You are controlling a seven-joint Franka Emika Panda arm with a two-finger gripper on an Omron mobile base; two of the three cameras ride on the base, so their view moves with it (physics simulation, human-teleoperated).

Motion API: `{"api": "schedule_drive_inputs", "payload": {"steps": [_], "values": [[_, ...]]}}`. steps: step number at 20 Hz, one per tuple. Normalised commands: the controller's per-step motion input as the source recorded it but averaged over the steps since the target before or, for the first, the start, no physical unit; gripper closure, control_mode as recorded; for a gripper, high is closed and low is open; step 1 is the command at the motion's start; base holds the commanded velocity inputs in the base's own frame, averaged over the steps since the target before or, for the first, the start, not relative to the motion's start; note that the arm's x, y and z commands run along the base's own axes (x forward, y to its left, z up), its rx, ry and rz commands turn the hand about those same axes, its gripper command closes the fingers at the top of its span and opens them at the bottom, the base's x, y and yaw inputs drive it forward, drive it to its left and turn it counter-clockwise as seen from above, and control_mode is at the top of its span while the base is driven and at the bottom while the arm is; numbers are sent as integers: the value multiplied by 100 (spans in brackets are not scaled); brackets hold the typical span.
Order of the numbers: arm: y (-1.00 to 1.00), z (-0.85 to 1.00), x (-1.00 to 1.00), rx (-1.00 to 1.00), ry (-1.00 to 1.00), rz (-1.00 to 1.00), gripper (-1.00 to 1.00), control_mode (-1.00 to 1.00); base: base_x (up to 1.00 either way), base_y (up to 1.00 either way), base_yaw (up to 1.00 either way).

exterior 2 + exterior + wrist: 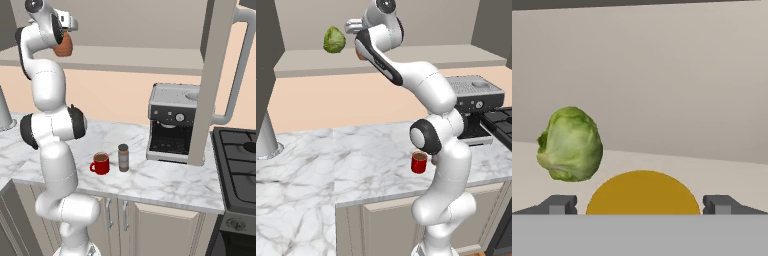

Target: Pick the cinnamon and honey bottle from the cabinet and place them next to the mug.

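The squat, rounded terracotta-orange honey bottle (63, 47) with its yellow-orange lid (643, 192) is seen on the pale grey-beige cabinet shelf (456, 55), just beside a green leafy cabbage (570, 143). The tool (641, 205) is spread fully wide and nothing is gripped yet; its dark fingertips (559, 204) are set either side of the lid. The jar is judged rigid, moderately heavy and smooth, so the bulging body below the lid should be clasped squarely. The slim brown-banded cinnamon shaker (123, 157) is already stood on the marble counter (165, 182) just beside the small red mug (101, 163).
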Motion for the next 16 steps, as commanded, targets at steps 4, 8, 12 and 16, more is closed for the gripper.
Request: {"api": "schedule_drive_inputs", "payload": {"steps": [4,8,12,16], "values": [[0,0,0,0,0,0,-100,-100,0,0,0],[0,-2,-3,0,0,0,-100,-100,0,0,0],[0,-26,-4,0,0,0,-100,-100,0,0,0],[0,-32,0,0,0,0,-100,-100,0,0,0]]}}
